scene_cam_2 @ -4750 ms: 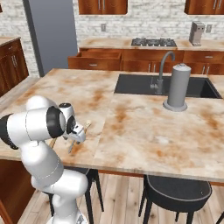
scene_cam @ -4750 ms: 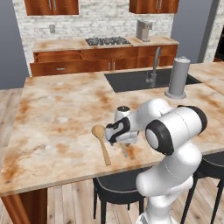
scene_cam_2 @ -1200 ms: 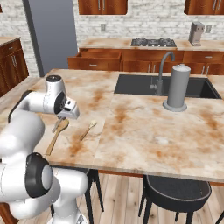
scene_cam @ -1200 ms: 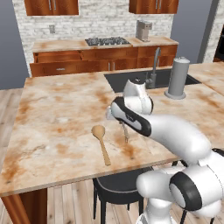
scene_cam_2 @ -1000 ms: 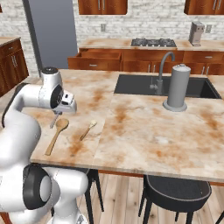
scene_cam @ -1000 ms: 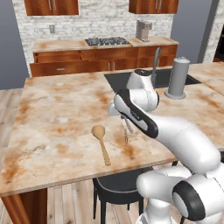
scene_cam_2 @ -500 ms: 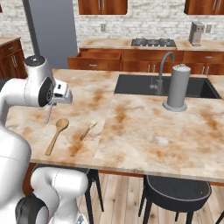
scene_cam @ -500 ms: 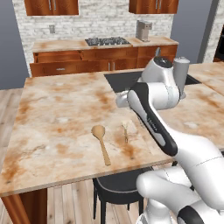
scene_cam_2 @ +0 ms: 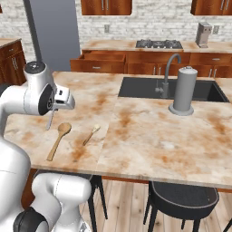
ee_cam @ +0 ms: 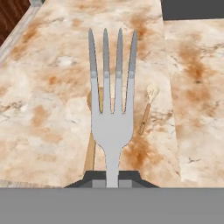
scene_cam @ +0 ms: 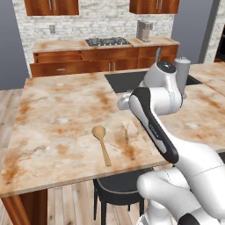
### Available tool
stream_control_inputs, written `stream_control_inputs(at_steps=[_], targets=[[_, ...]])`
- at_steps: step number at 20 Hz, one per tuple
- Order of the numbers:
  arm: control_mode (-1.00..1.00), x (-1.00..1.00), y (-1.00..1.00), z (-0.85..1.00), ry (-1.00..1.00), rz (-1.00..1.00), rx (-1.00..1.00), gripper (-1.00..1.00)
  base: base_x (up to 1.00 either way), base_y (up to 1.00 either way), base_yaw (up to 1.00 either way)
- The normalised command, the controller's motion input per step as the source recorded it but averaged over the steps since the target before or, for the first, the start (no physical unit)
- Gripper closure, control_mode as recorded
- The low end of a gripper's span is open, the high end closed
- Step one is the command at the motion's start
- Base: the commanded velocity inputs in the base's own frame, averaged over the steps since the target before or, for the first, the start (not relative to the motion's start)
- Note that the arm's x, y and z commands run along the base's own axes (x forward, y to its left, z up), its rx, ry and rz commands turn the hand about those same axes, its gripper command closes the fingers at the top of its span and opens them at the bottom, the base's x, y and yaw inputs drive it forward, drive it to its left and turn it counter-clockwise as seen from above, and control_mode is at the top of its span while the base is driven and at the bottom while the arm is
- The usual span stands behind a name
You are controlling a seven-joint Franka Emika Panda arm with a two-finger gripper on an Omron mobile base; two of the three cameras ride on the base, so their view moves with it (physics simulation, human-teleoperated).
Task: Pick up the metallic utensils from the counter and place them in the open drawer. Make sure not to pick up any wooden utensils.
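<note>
Gripper point(ee_cam: 112, 178) clenched on slim silver metal fork point(ee_cam: 111, 94) by thin handle only, mid-frame: could pivot/slip en route to open reddish-brown wooden drawer point(scene_cam_2: 103, 57), upper left.

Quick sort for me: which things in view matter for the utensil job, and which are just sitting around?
Job:
- fork, gripped in the shut claw
- open drawer in the far cabinets
- counter
- wooden spoon, to be left alone
- short wooden utensil, likewise

Lying about:
- sink and faucet
- grey canister
- stove
</note>
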Motion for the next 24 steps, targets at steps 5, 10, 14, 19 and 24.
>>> stream_control_inputs(at_steps=[5, 10, 14, 19, 24], targets=[[1.00, 0.00, 0.00, 0.00, 0.00, 0.00, 0.00, 1.00, -0.45, 0.40, 0.00], [1.00, 0.00, 0.00, 0.00, 0.00, 0.00, 0.00, 1.00, -0.53, 0.97, 0.00], [1.00, 0.00, 0.00, 0.00, 0.00, 0.00, 0.00, 1.00, -0.43, 1.00, 0.00], [1.00, 0.00, 0.00, 0.00, 0.00, 0.00, 0.00, 1.00, -0.05, 1.00, -0.04], [1.00, 0.00, 0.00, 0.00, 0.00, 0.00, 0.00, 1.00, 0.29, 1.00, -0.12]])
